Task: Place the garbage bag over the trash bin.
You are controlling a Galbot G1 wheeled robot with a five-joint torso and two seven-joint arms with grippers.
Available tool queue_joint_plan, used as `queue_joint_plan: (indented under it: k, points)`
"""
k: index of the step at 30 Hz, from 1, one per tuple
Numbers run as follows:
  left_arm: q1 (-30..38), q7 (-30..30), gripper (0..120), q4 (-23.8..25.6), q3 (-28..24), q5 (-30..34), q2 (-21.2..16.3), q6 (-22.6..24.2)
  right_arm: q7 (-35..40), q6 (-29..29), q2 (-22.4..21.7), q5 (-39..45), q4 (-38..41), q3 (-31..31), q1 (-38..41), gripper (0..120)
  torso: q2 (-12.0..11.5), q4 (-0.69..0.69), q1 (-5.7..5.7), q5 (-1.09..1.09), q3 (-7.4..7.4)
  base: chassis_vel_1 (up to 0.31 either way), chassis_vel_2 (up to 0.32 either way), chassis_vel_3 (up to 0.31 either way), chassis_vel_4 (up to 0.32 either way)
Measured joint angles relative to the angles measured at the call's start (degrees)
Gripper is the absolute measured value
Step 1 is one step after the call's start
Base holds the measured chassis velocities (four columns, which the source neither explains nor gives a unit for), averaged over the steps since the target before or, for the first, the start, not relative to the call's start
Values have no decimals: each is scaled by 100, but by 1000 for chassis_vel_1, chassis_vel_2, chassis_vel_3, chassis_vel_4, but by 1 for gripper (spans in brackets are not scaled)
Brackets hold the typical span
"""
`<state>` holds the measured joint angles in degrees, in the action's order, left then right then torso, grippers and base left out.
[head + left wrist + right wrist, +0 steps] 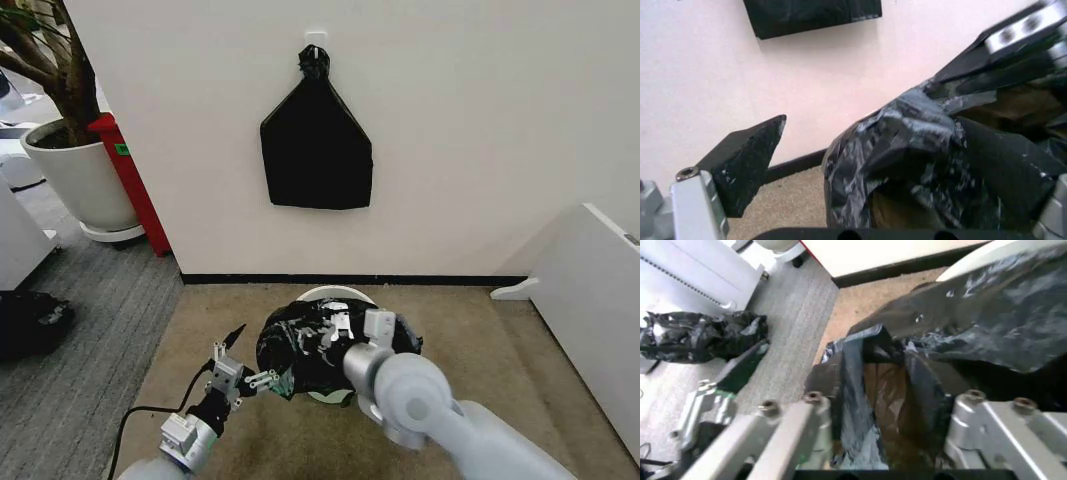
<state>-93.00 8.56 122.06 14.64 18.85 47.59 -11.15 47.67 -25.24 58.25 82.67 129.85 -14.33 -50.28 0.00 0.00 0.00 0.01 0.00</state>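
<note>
Right now the garbage bag (300, 350) is heaped over the trash bin (335, 293), whose cream rim peeks out on the far side, close to the wall, and again at the near edge. The bin stands on the tan carpet (470, 340) straight ahead of me. My right gripper (340, 328) is down on top of the bag, and in my right wrist view a fold of black film runs between its fingers (807, 430), but it is opening and letting go of the plastic. My left gripper (240, 372) sits just to the left of the bin with its jaws spread, one dark fingertip (747, 160) standing free of the bag's left flank. The film is thin, glossy and crumpled; I judge it nearly weightless, limp and slippery, prone to slide out of a shallow pinch or tear if dragged hard over the rim. The sensible hold is on the bag's open hem, gathering a doubled fold rather than a single layer, one side for each gripper, so the mouth can be stretched round the rim. Draped as it is, I cannot tell where the hem lies.
</note>
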Motion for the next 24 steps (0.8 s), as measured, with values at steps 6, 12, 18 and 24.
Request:
queue_joint_plan:
  k: [6, 12, 18, 24]
  points:
    - [-300, 16, 100, 342, 392, 266, 28, 44, 68, -49, -346, 266, 579, 589, -69, 57, 0, 0, 0, 0, 0, 0, 0, 0, 0]
    - [-620, 204, 100, 932, 968, 802, 106, 249, -567, -276, -718, 356, 593, 1411, 144, 78, 0, 1, 0, -1, 0, 0, 0, 0, 0]
    - [-812, 580, 100, 1492, 1615, 1459, 174, 790, -2305, -889, -1105, -585, -480, 1921, 416, 97, 0, -1, 0, 2, 0, 0, 0, 0, 0]
    - [-955, 1222, 100, 1885, 2101, 2174, 421, 1708, -3608, -1630, -1264, -1242, -1818, 1134, 1754, 100, 0, 1, 0, 0, 0, 0, 0, 0, 0]
